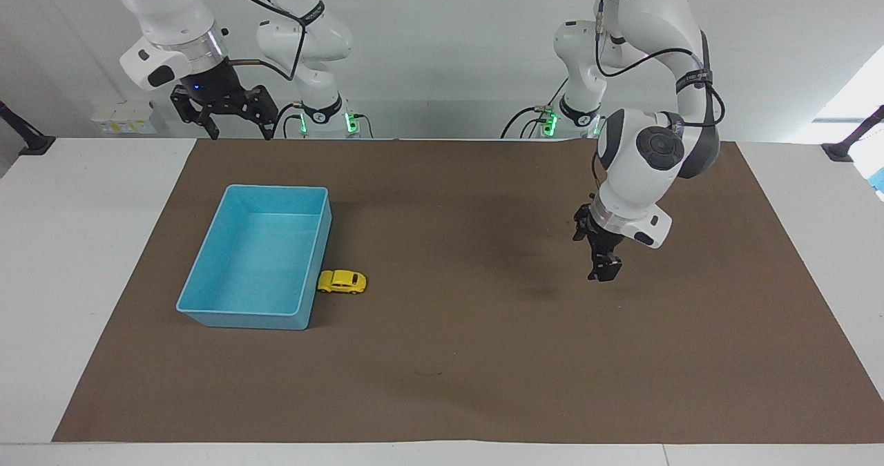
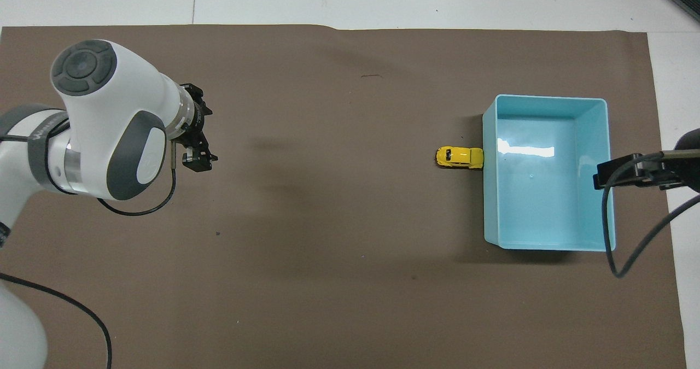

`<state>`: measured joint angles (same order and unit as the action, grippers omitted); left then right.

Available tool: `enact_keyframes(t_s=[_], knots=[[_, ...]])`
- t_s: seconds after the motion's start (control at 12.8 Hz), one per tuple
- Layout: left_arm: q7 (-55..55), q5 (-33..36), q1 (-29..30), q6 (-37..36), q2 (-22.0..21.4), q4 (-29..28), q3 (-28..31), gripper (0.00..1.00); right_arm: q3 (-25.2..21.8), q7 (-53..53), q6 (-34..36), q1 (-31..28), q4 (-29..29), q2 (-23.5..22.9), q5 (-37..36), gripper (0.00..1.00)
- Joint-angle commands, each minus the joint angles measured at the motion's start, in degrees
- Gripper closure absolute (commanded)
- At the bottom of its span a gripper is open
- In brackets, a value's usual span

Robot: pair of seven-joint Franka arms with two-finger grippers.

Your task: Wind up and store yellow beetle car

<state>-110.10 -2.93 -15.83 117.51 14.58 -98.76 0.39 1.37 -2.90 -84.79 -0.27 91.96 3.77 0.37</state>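
Against the blue bin's (image 1: 257,259) wall, on the brown mat (image 1: 483,355): yellow beetle car (image 1: 341,282), on its wheels, not yet stored.
Probably the left arm draws back next, leaving the car by the bin; storing it calls for a reach, a grasp across the small body, a lift over the rim. Left pincer (image 1: 603,269) over bare mat, well apart from the car, jaws wide, empty; right pincer (image 1: 236,131) raised above the bin's outer side, spread open, empty, waiting.

Glossy yellow beetle car (image 1: 341,282), shiny plastic bin (image 1: 207,290), matt paper mat (image 1: 483,369).
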Motion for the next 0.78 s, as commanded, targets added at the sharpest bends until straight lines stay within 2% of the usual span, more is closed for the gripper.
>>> enact_keyframes(t_s=[0.0,0.39,0.71], knots=[[-0.02,0.83,2.38,-1.14,-3.50,0.50,-0.57,0.00,-0.05,-0.70,-0.29,-0.26,-0.12,-0.08,0.86,0.00],[1.63,1.26,4.40,-2.63,-6.40,2.77,-0.56,0.00,-0.14,-0.62,-0.11,-0.26,-0.03,0.01,0.77,0.00],[12.70,1.26,6.59,-8.52,-6.58,7.52,-0.56,0.00,0.30,-5.60,0.32,0.35,0.06,0.18,0.86,0.00]])
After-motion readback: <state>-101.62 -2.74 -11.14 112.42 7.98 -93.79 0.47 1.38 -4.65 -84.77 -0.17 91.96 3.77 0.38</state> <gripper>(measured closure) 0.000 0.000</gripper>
